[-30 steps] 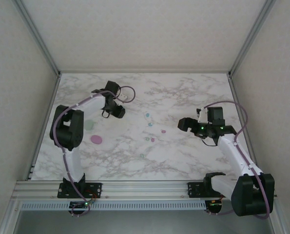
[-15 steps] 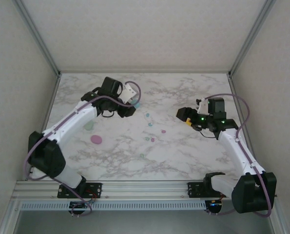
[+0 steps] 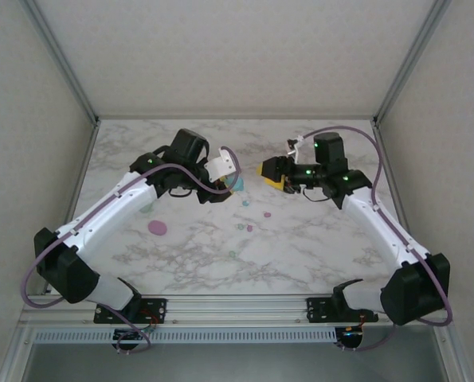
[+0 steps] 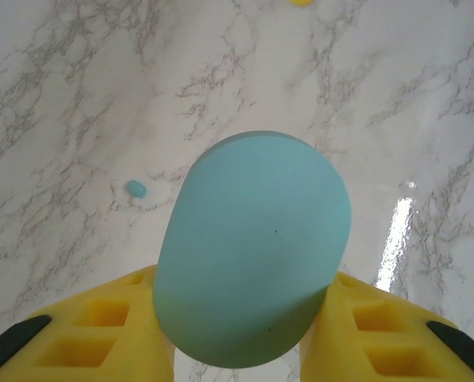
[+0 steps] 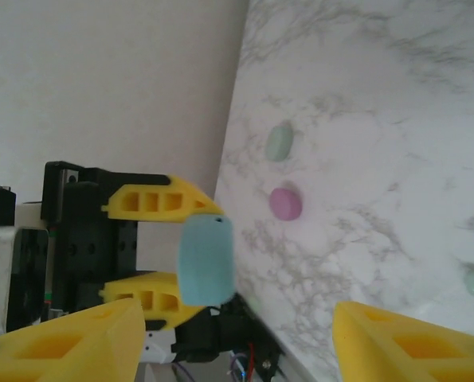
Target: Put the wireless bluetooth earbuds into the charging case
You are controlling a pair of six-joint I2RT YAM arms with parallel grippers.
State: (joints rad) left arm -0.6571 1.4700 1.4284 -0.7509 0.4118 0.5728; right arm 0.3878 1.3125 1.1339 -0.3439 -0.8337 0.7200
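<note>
The work surface is a white marble-pattern table (image 3: 316, 263) inside an enclosure with beige walls and aluminium frame rails.

The left arm (image 3: 117, 199) reaches from the lower left of the top view toward the centre. The right arm (image 3: 380, 231) reaches from the lower right toward the upper centre. The two grippers face each other near the middle of the top view, close together but apart.

The left gripper (image 3: 227, 185) is clamped on a cyan oval case (image 3: 236, 184). In the left wrist view its yellow fingers (image 4: 101, 326) press on both sides of the case (image 4: 252, 247), which is raised off the table. A tiny dark speck shows on the case face.

The right gripper (image 3: 268, 171) has its fingers spread wide and grips nothing. In the right wrist view the case (image 5: 207, 259) sits between the left gripper's fingers (image 5: 165, 199), beyond the right gripper (image 5: 237, 318).

A pink oval case (image 3: 157, 228) and a mint oval case (image 3: 146, 208) lie on the table at centre left, the mint one partly under the left arm.

The earbuds (image 3: 249, 228) lie scattered on the table just below both grippers in the top view, touching neither. One cyan bud (image 4: 135, 189) shows at left of the held case in the left wrist view.
</note>
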